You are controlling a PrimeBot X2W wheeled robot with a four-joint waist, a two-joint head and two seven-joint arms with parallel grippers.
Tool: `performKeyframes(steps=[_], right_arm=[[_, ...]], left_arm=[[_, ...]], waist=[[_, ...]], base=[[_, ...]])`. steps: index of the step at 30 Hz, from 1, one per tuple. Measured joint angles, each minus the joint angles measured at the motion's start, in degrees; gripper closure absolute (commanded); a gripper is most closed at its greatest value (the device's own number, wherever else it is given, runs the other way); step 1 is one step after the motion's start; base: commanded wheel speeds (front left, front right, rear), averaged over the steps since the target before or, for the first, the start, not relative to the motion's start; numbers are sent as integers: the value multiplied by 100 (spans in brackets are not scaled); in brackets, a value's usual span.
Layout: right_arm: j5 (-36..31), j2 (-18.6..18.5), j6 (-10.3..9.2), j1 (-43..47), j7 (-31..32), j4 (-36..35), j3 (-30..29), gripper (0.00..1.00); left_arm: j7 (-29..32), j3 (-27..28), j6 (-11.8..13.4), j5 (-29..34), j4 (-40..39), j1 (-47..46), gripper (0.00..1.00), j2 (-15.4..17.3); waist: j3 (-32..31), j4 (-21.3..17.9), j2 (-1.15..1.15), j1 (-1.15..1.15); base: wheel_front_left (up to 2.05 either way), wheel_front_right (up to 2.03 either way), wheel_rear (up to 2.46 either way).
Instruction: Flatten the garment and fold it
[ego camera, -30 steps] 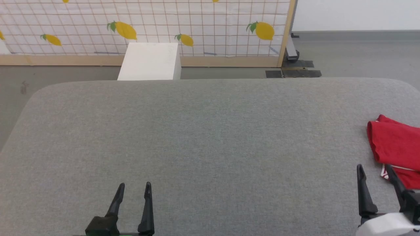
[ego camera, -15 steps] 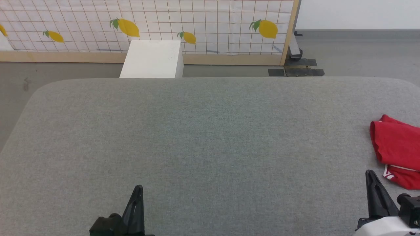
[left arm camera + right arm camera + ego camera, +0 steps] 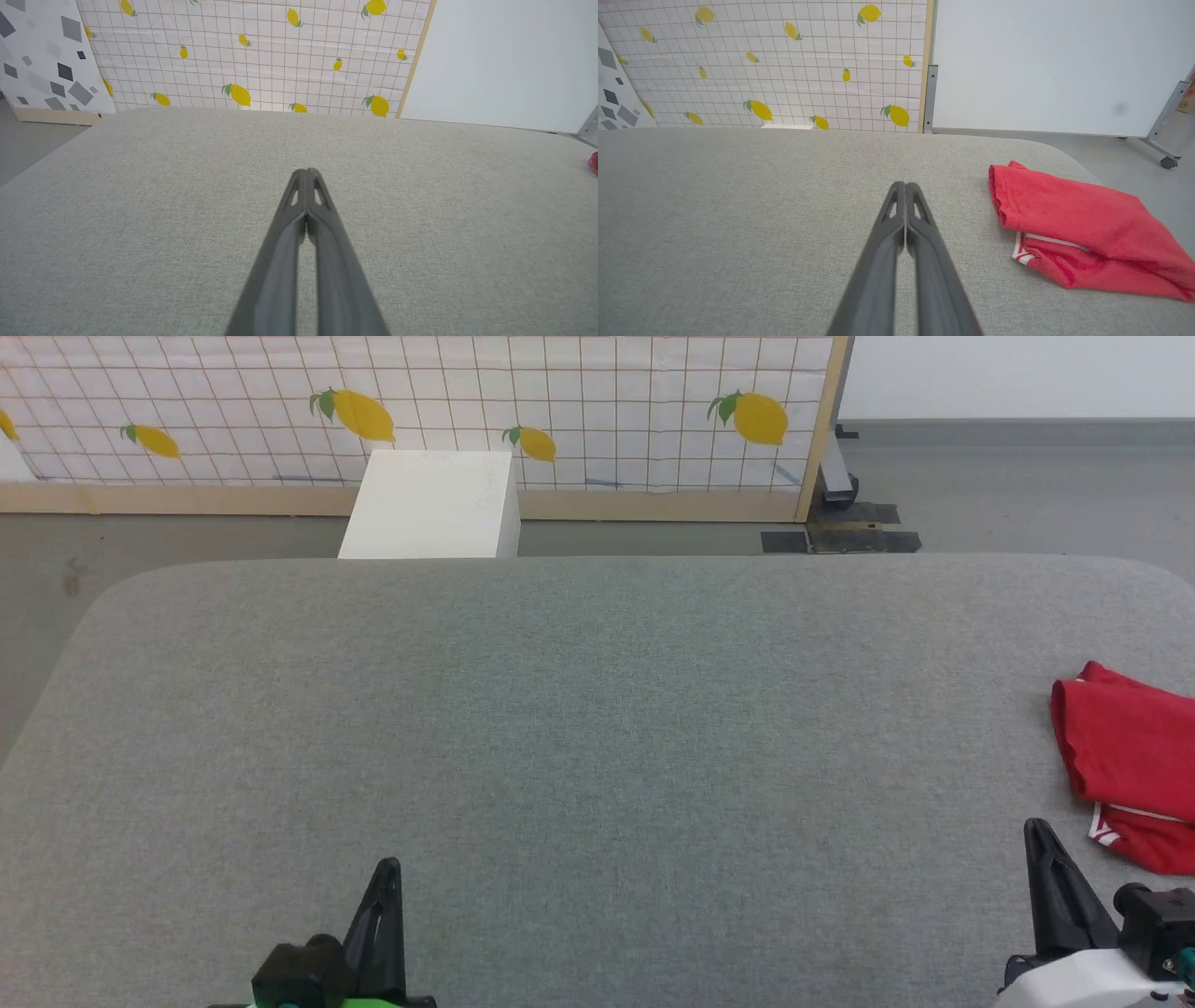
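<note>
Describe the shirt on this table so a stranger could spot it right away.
Start at the big grey fabric-covered table in front of the lemon-print screen. At its right side, just ahead of the right hand, lies a bunched-up red shirt. It is the only red thing there, showing a white red-striped band.

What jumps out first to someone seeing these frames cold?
The red garment lies in a loose heap at the far right edge of the wide grey padded table, a white red-striped band peeking from under it. Next, the lemon-print screen stands behind the table with a white box before it. The left gripper and right gripper sit shut at the near edge, holding nothing, the right one close to the garment.
</note>
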Motion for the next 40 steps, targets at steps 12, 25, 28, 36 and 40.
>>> performKeyframes(steps=[12,25,28,36,40], right_arm=[[-9,0,0,-112,58,10,99,100],[-45,0,0,-225,127,27,221,100],[-45,0,0,-228,138,29,244,100],[-52,0,0,-309,183,37,344,100],[-58,0,0,-344,210,38,372,100]], left_arm=[[138,155,-101,188,16,-111,100,-89],[287,330,-192,352,38,-234,100,-153],[335,356,-209,369,45,-248,100,-178],[458,485,-282,557,63,-348,100,-258],[483,531,-305,605,69,-376,100,-281]], waist=[[2,-12,0,0],[5,-26,0,0],[6,-29,0,0],[8,-40,0,0],[8,-43,0,0]], base=[[0,0,0],[0,0,0],[0,0,0],[0,0,0],[0,0,0]])
